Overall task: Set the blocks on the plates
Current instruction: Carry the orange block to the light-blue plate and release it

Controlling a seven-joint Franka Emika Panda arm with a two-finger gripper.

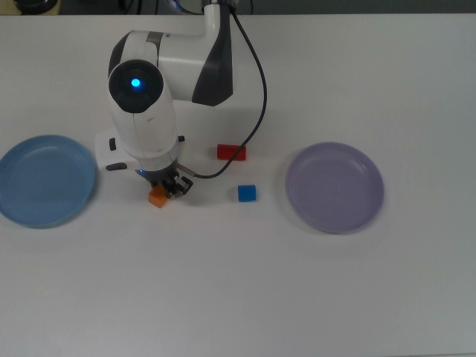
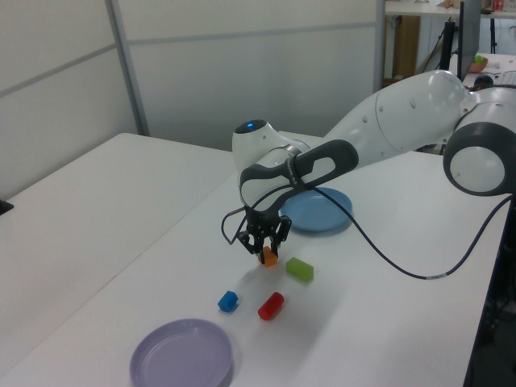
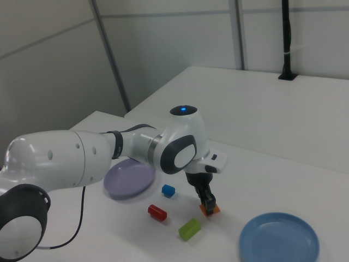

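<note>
My gripper (image 2: 267,253) is down at the table, closing, with its fingers on either side of the orange block (image 2: 270,259), which rests on the table. In the top view the orange block (image 1: 157,197) peeks out from under the gripper (image 1: 170,189). The green block (image 2: 300,269) lies just beside it, hidden by the arm in the top view. The red block (image 1: 231,152) and the blue cube (image 1: 247,193) lie apart toward the lavender plate (image 1: 335,187). The light blue plate (image 1: 44,180) sits at the top view's left. Both plates hold nothing.
The arm's white body (image 1: 149,97) and a black cable (image 1: 256,89) hang over the table's middle back. In the right view the gripper (image 3: 206,200) stands between the lavender plate (image 3: 130,178) and the blue plate (image 3: 279,243).
</note>
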